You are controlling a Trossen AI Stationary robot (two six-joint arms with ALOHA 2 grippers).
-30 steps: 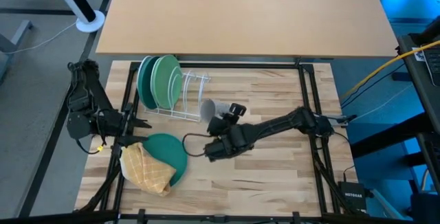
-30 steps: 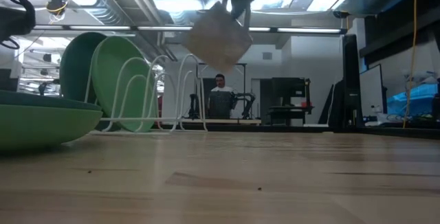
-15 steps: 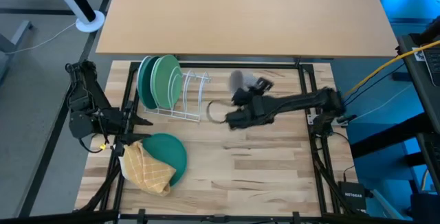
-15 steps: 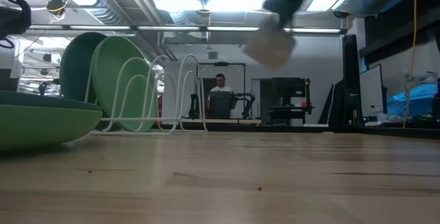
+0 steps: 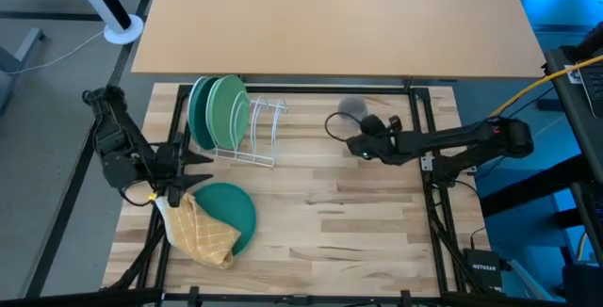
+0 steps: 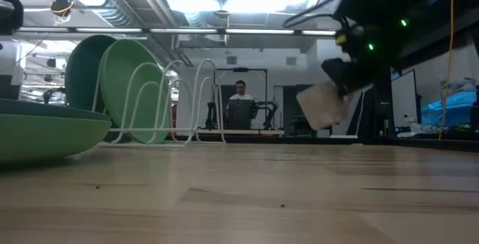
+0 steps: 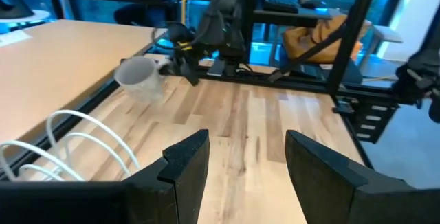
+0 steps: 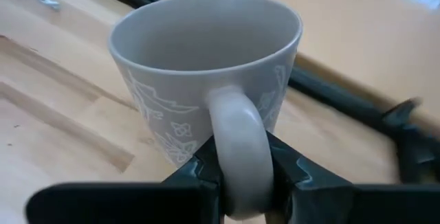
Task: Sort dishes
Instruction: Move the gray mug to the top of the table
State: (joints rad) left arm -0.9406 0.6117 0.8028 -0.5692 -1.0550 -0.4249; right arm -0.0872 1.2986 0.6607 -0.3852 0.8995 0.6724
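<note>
A small grey mug point(image 5: 351, 109) with a leaf pattern is held by my right gripper point(image 5: 362, 124) above the table's far middle; it also shows in the low view point(image 6: 323, 106) and the left wrist view point(image 7: 139, 77). A teal plate point(image 5: 199, 111) and a lighter green plate point(image 5: 229, 108) stand on edge in the white wire rack point(image 5: 262, 130). Another teal plate point(image 5: 234, 211) lies flat at the near left, partly under a yellow checked cloth point(image 5: 200, 233). My left gripper point(image 5: 191, 161) is open and empty beside the rack, seen also in its wrist view point(image 7: 244, 169). My right gripper pinches the mug's handle point(image 8: 236, 138) between its two fingers, one on each side of the loop. The fingers come from the table's right side, slanting down. The mug is lifted clear of the table, its mouth up and a little tilted point(image 6: 323, 106).
The rack has free slots on its right side point(image 5: 273, 123). A black frame rail point(image 5: 311, 88) runs along the table's far edge, just beyond the mug. Bare wood point(image 5: 358, 222) lies at the table's middle and near right. A person stands far off in the room point(image 6: 240, 102).
My right gripper has carried the mug from above the table's middle toward the far edge and the right, and it has come down lower. The mug has stayed in the hold and clear of the table.
</note>
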